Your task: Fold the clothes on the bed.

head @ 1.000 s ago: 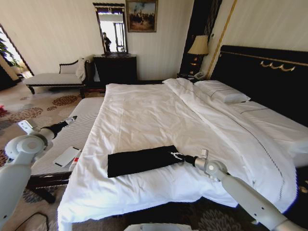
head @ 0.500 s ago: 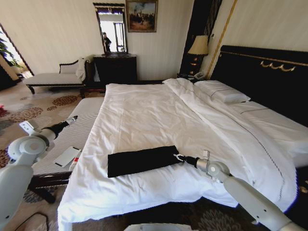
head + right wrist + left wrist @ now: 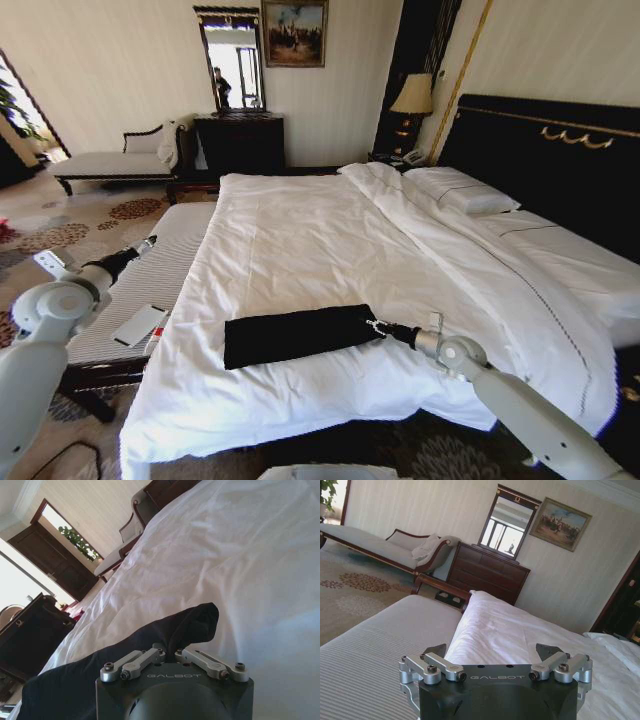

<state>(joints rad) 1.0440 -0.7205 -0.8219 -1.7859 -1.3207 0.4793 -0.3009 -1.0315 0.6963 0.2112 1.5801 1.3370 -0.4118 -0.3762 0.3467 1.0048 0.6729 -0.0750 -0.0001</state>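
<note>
The clothes, one black T-shirt (image 3: 295, 335), lie as a long narrow strip across the near part of the bed (image 3: 320, 230), on the white duvet. My right gripper (image 3: 377, 325) sits at the strip's right end. In the right wrist view this gripper (image 3: 170, 653) is shut, with a raised fold of the black T-shirt (image 3: 195, 625) pinched at its fingertips. My left gripper (image 3: 150, 242) hangs left of the bed over the striped bench. In the left wrist view it (image 3: 492, 650) stands open with nothing between its fingers.
A striped bench (image 3: 150, 290) runs along the bed's left side with a flat white object (image 3: 138, 325) on it. Pillows (image 3: 460, 188) and the dark headboard (image 3: 540, 160) are at the right. A chaise (image 3: 110, 163) and a dresser (image 3: 240, 140) stand by the far wall.
My right gripper has drawn a little to the right, taking the shirt's right end with it, while the left end stayed put. The left arm barely shifted.
</note>
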